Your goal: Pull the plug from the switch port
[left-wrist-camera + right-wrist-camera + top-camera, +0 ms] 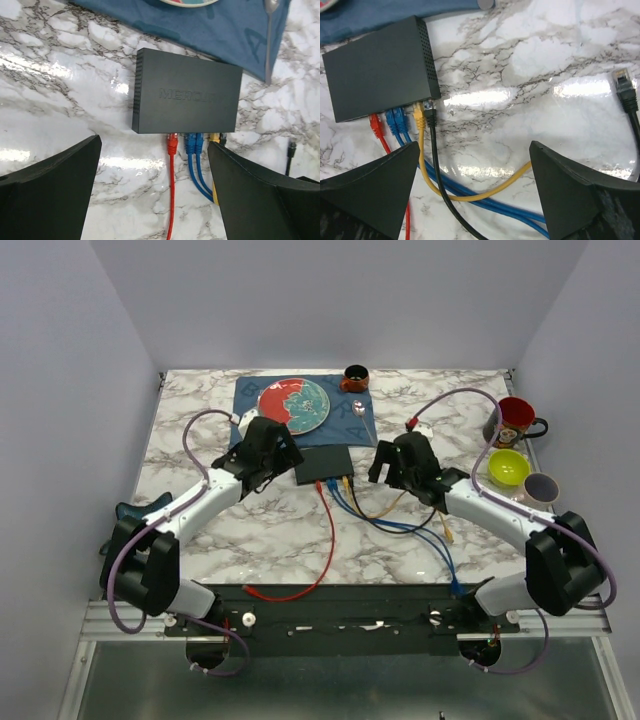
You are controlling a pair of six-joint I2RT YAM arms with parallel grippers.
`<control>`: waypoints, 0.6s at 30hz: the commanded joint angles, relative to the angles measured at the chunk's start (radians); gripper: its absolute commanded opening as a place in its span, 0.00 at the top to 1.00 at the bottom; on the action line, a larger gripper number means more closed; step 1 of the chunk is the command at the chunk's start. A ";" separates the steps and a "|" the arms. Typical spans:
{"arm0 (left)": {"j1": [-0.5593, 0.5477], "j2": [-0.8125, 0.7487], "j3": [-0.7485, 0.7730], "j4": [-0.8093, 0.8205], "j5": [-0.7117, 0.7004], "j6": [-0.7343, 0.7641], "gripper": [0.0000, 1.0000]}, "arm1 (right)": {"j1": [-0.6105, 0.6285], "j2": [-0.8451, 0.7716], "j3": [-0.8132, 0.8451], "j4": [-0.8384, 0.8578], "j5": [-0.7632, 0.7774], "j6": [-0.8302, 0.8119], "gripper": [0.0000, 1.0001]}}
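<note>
Five small stiff plugs [400,120] sit in the probably light, slide-prone switch [377,67] mid-table between my wide-open, empty left gripper [152,150] and right gripper [475,150], so I'd pinch a plug's body, not its limp cable [465,198].

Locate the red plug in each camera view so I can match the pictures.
Top external: red plug, centre of picture, at the switch's near edge, leftmost cable.
Left wrist: lower centre, just below the switch, left of the blue plugs.
Right wrist: left side, leftmost in the row of plugs.
Shared landmark: the dark switch, in all three views.
</note>
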 commanded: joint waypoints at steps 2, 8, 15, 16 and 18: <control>-0.022 -0.185 -0.188 0.377 -0.023 0.016 0.01 | 0.003 -0.106 -0.096 0.161 0.056 -0.141 0.00; -0.030 -0.131 -0.095 0.247 0.017 0.113 0.01 | 0.000 -0.115 -0.101 0.222 0.030 -0.137 0.00; -0.015 0.051 0.078 0.088 0.221 0.036 0.01 | -0.129 -0.003 -0.019 0.059 -0.249 0.055 0.00; -0.015 0.055 0.075 0.089 0.221 0.030 0.01 | -0.150 0.000 -0.028 0.068 -0.316 0.078 0.00; -0.015 0.055 0.073 0.091 0.216 0.022 0.01 | -0.205 -0.011 -0.097 0.176 -0.468 0.096 0.00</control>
